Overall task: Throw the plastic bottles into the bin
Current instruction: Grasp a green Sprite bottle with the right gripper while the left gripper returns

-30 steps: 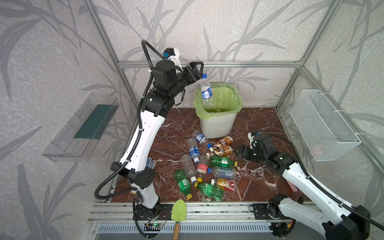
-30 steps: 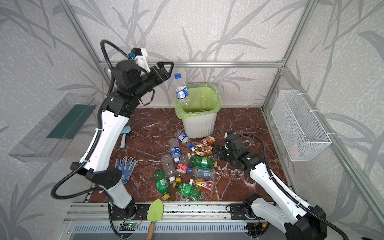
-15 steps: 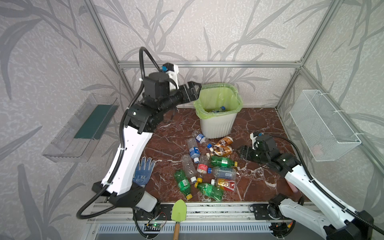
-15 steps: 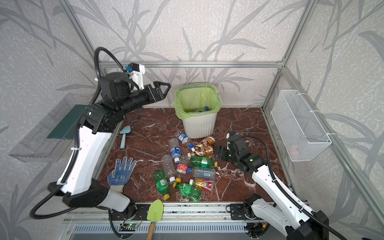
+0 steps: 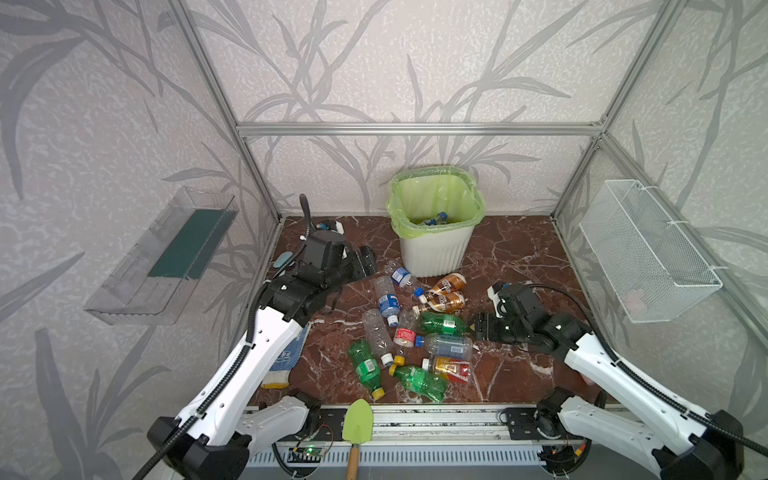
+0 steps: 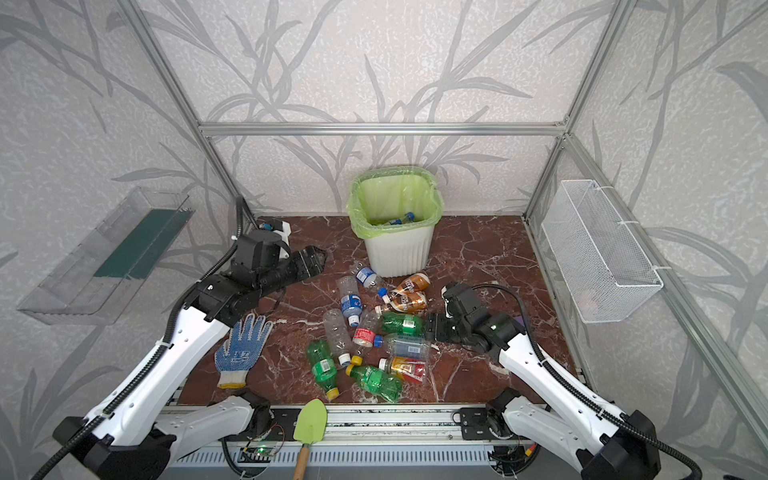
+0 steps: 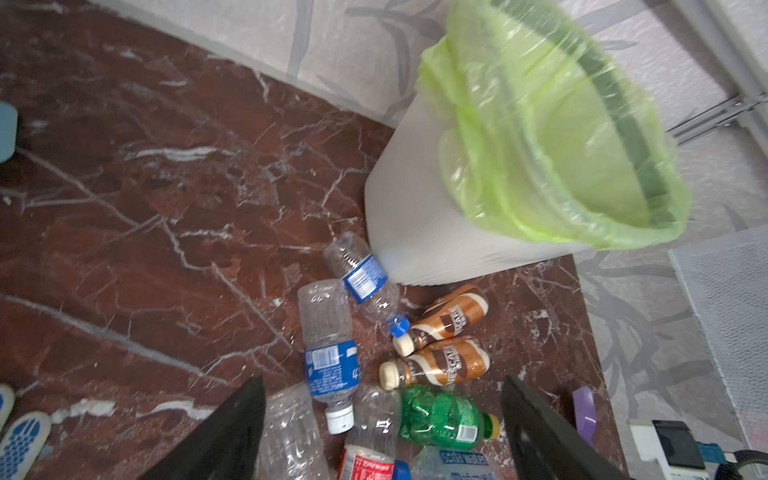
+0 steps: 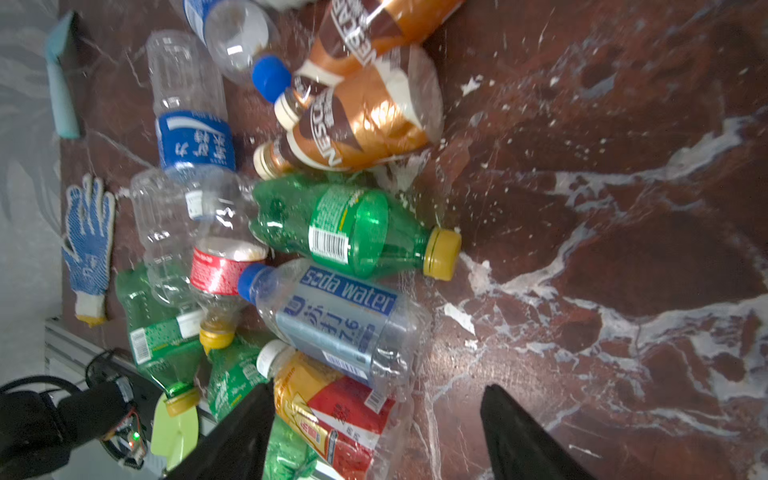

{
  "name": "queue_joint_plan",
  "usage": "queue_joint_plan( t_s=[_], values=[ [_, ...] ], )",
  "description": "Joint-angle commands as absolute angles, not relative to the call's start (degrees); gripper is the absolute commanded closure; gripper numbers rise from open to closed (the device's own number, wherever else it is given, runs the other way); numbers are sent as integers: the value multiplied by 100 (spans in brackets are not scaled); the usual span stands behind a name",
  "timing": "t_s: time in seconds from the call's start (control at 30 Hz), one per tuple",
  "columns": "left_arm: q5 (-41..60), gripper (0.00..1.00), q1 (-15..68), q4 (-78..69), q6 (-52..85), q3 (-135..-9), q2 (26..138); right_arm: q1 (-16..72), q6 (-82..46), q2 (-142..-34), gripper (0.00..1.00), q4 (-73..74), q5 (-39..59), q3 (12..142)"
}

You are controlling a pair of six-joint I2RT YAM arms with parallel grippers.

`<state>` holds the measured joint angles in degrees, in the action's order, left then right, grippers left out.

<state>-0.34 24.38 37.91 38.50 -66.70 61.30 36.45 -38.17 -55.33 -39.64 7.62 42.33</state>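
since a second ago the left gripper (image 6: 318, 258) has dropped from the bin (image 5: 434, 249) rim, its blue-label bottle now inside; jaws apart and empty, aiming at the plastic bottles (image 5: 409, 330) heaped at the bin's 6 o'clock. right gripper (image 5: 478, 328), open and empty, waits at the heap's 3 o'clock, probably for the next pick.

11 btls (image 5: 444, 324) on floor, 1 bin (image 5: 434, 253), 1 glove (image 6: 243, 345), 3 spades (image 5: 356, 415).

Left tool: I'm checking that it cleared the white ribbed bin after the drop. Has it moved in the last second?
Yes. The left tool has swung down from above the white ribbed bin rim to beside the bin, open and empty.
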Motion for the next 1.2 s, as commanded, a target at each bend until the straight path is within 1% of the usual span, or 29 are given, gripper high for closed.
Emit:
queue_joint_plan(
  t_s=[0.0, 0.2, 0.33, 0.5, 0.7, 0.87, 1.0, 1.17],
  values=[
    [-211, 13, 2400, 3986, 4230, -6155, 5804, 4079, -3975, -5508, 21, -4328, 668, 4094],
    [-426, 13, 2397, 4426, 4675, -5316, 5150, 5079, -3994, -5684, 23, -4530, 630, 4100],
    [-543, 14, 2385, 4669, 5030, -4936, 4719, 5751, -3840, -5959, 24, -4575, 595, 4373],
    [-576, 14, 2380, 4876, 5427, -4541, 4181, 6742, -3320, -6680, 25, -4531, 408, 4905],
    [-429, 14, 2329, 5038, 5666, -4245, 3801, 7621, -2680, -7790, 25, -4660, 24, 5658],
    [-352, 14, 2277, 5052, 5569, -4180, 3631, 7955, -2293, -8679, 24, -4946, -288, 6242],
    [-178, 14, 2134, 5097, 5380, -4144, 3610, 7974, -2215, -9056, 21, -4904, -632, 6432],
    [9, 14, 1937, 5116, 5163, -4118, 3672, 7977, -2111, -9502, 19, -4810, -768, 6647]
  ],
)
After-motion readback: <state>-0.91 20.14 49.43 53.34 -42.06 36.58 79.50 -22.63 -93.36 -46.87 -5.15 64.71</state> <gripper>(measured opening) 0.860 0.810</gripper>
